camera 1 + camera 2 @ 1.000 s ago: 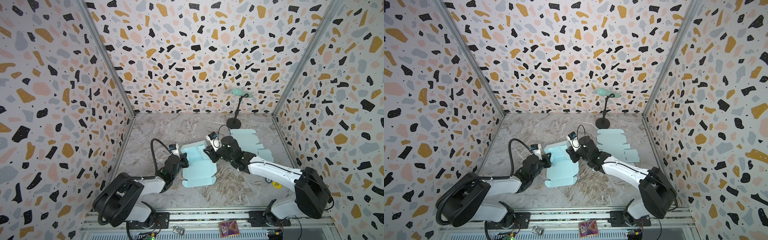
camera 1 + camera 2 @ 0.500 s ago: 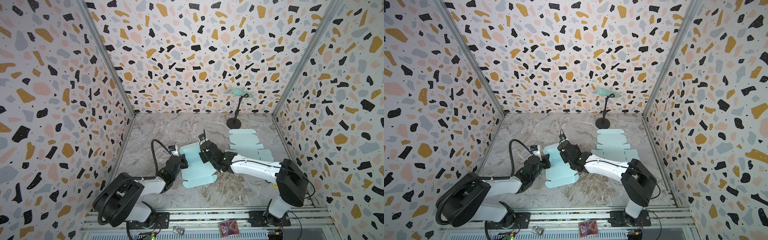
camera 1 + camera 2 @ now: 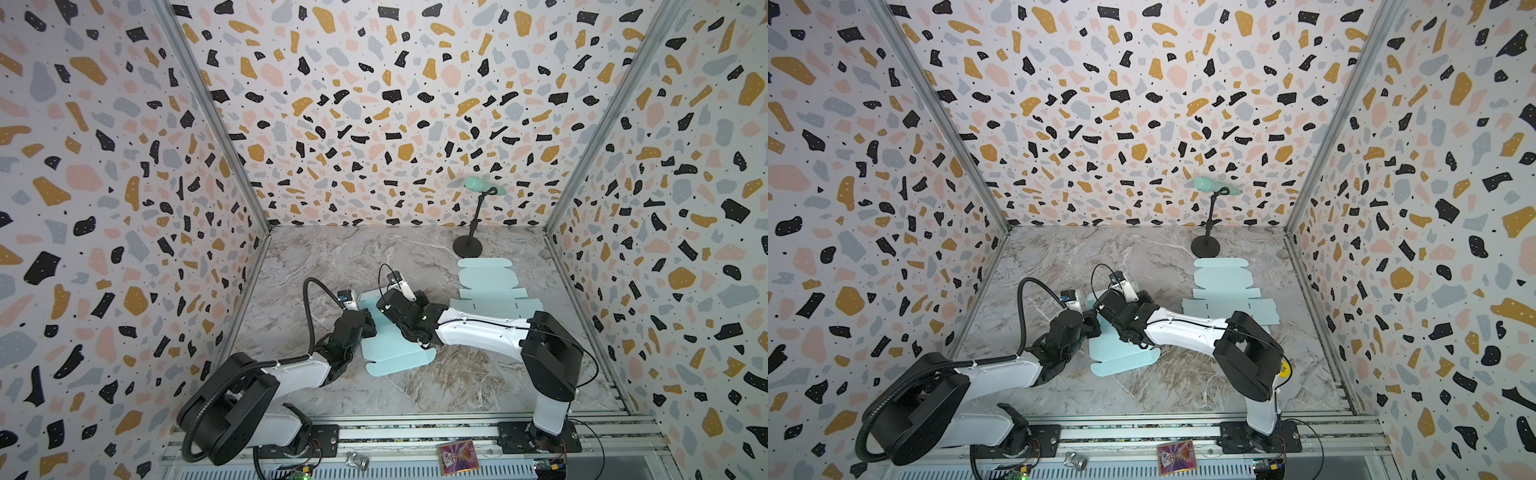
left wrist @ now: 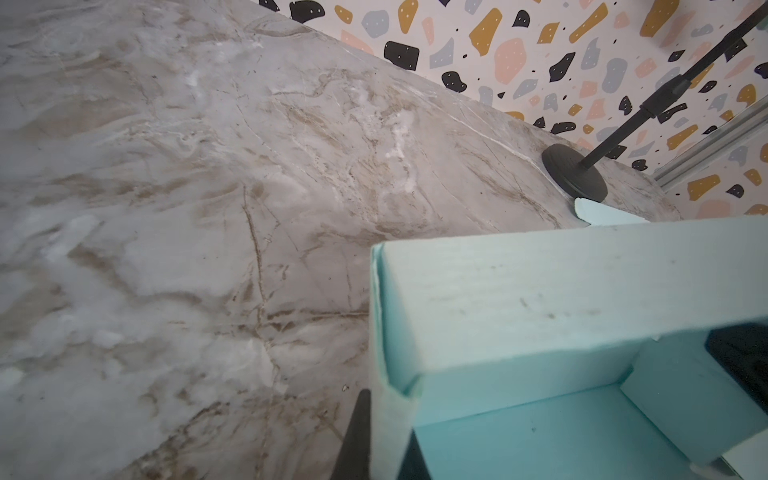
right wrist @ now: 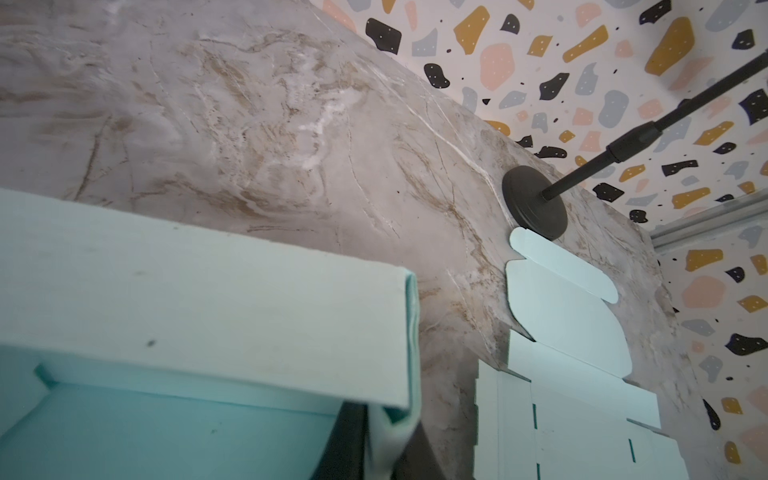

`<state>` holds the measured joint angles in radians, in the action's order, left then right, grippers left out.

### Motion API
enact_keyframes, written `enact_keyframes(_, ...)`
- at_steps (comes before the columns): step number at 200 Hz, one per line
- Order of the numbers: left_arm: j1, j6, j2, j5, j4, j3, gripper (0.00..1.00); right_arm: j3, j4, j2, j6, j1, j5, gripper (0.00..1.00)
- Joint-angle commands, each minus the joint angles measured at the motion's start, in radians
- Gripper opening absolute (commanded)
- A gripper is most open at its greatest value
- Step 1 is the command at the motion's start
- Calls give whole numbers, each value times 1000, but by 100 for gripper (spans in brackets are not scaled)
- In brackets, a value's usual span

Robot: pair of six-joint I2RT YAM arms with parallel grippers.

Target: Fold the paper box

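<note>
Centrally, low in both top views, the half-erected paper box [image 3: 395, 357] [image 3: 1121, 361] sits on the marble bench [image 3: 332, 257]. Both arms stretch low and inward from the front rail. The left gripper [image 4: 384, 449] and the right gripper [image 5: 378, 440] each pinch a raised box wall near a corner. The printed card [image 3: 456, 457] on the rail is too small to read.

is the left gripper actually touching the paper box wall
Touching. The left wrist view shows the left gripper shut on the paper box, its side wall pinched between the jaws.
</note>
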<state>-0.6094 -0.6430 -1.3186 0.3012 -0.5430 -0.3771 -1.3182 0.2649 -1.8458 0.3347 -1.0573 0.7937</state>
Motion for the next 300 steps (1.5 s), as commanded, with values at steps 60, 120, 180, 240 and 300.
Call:
enact_keyframes(60,-32,-35,82,-68,76,-149,0,-70,79,-15,57,6,-13,13)
enact_keyframes(120,-39,-52,76,-49,111,-165,0,-18,10,53,77,10,-54,22)
enact_keyframes(180,-39,-33,24,-4,108,-177,0,75,-73,176,68,6,-101,39)
enact_keyframes(240,-39,2,-5,33,148,-201,0,209,-186,302,102,-17,-211,68)
enact_keyframes(300,-39,155,-38,2,125,-234,0,383,-275,579,93,-113,-200,81)
